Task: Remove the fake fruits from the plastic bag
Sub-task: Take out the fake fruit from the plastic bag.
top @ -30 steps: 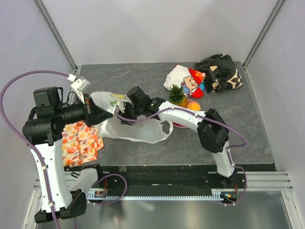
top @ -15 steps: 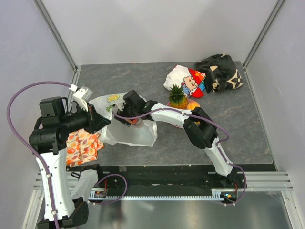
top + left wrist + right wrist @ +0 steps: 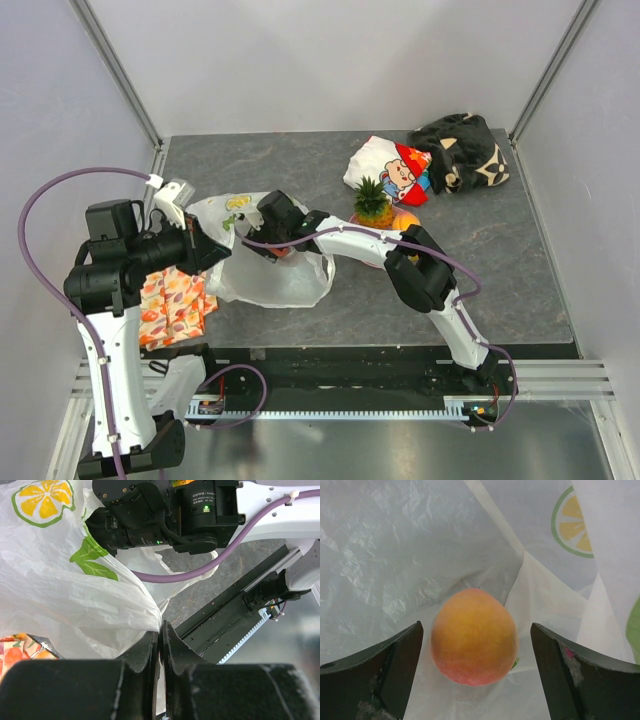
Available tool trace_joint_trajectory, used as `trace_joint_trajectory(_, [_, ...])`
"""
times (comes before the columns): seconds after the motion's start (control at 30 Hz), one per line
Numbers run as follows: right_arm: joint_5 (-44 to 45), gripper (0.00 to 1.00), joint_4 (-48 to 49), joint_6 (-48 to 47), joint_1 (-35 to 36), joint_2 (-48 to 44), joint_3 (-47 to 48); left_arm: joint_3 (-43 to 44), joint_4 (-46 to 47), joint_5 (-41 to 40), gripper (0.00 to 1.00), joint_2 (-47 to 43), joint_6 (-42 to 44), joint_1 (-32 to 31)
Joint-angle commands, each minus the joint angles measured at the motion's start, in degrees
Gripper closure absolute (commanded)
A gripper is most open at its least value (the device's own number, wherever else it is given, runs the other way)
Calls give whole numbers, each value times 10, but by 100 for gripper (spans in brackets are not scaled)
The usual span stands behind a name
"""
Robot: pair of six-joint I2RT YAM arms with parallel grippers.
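Observation:
The plastic bag [image 3: 270, 280], white with lemon prints, lies left of centre on the table. My left gripper [image 3: 212, 250] is shut on its edge, which shows pinched between the fingers in the left wrist view [image 3: 161, 630]. My right gripper [image 3: 262, 240] is open inside the bag's mouth. An orange-pink peach [image 3: 474, 636] lies on the bag's film between the right gripper's open fingers [image 3: 395, 660], touching neither. The pineapple [image 3: 373, 203] stands outside the bag, with another orange fruit [image 3: 406, 220] beside it.
An orange patterned cloth [image 3: 172, 305] lies under the left arm. A white cartoon cloth [image 3: 392, 170] and a black cloth [image 3: 462, 150] lie at the back right. The right arm [image 3: 370, 245] stretches across the table's middle.
My right gripper has moved down into the bag's mouth. My left gripper has shifted slightly with the bag edge, and the bag has bunched up closer to it.

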Motion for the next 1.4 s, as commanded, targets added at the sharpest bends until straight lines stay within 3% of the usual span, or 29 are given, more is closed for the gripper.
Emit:
trace_joint_trajectory(0.0, [32, 4, -10, 0, 4, 8, 0, -7, 21, -1, 88, 2, -4, 3])
trace_joint_trajectory(0.37, [34, 19, -52, -25, 6, 29, 20, -1, 38, -2, 88, 24, 1, 4])
trace_joint_trajectory(0.4, [30, 24, -61, -31, 6, 30, 22, 2, 42, -1, 88, 26, 1, 3])
trace_joint_trajectory(0.43, [24, 36, -65, -34, 6, 28, 23, 2, 44, -2, 88, 29, 1, 3])
trace_joint_trajectory(0.53, [1, 49, -70, -37, 5, 9, 21, 6, 52, -8, 89, 38, 0, 2])
trace_joint_trajectory(0.63, [-35, 54, -85, -40, 5, -31, 22, 0, 66, -18, 90, 46, -4, 3])
trace_joint_trajectory(0.87, [-211, 56, -113, -53, -12, -186, -35, -16, 119, -37, 93, 71, -21, 3])
trace_joint_trajectory(1.03, [-300, 56, -103, -33, -25, -249, -59, -17, 139, -44, 94, 87, -24, 3])
trace_joint_trajectory(1.07, [-349, 56, -100, -28, -36, -264, -62, -17, 139, -47, 94, 88, -25, 2])
trace_joint_trajectory(1.3, [-422, 55, -37, 56, -42, -277, -54, -8, 140, -47, 94, 93, -32, 3])
trace_joint_trajectory(1.37, [-419, 55, -40, 67, -44, -280, -34, -1, 140, -58, 98, 91, -32, 2])
